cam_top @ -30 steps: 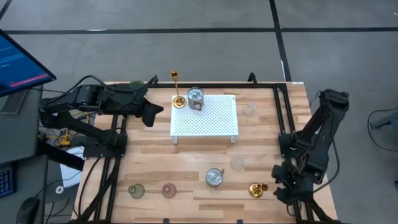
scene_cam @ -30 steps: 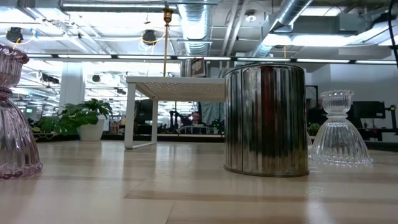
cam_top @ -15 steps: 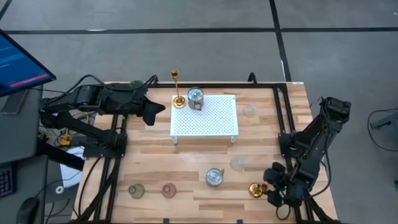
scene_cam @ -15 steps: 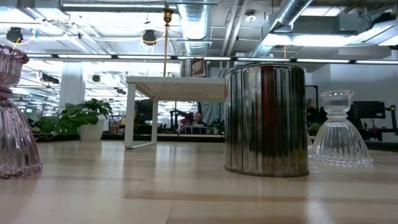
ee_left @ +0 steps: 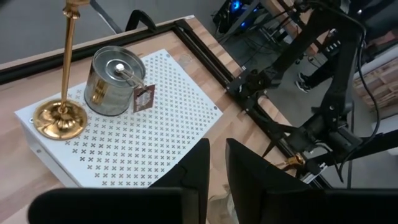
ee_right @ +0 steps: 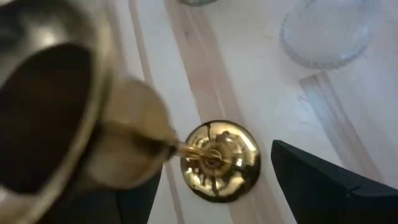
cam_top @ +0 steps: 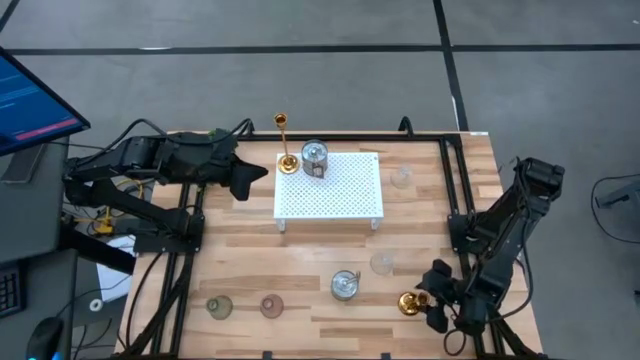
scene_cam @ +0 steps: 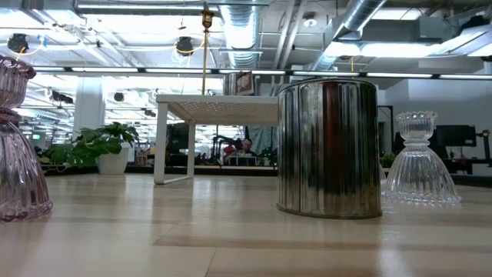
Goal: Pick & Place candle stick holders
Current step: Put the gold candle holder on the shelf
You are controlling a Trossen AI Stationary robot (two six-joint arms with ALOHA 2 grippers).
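A short gold candle stick holder (cam_top: 408, 303) (ee_right: 214, 155) stands near the table's front right; its cup looms close in the right wrist view. My right gripper (cam_top: 428, 306) (ee_right: 214, 186) is open, tilted down, one finger on each side of the holder's base without visible touch. On the white stand (cam_top: 340, 195) stand a tall gold holder (cam_top: 287, 160) and a silvery cup (cam_top: 314, 158). Another silvery cup (cam_top: 345, 285), two clear glass holders (cam_top: 381, 263) (cam_top: 401, 178), a pinkish one (cam_top: 271, 305) and a greenish one (cam_top: 219, 306) rest on the table. My left gripper (cam_top: 250, 176) (ee_left: 216, 168) hovers shut and empty, left of the stand.
A green plant (cam_top: 218, 135) sits at the far left behind my left arm. Black rails (cam_top: 450, 190) run along the table's sides. In the low view the pinkish holder (scene_cam: 15, 146), silvery cup (scene_cam: 328, 146) and clear glass holder (scene_cam: 421, 158) stand in front.
My right gripper has gone down and toward the table's left, up to the short gold holder, turning and tipping further downward, and has stayed open. The holders have kept their places.
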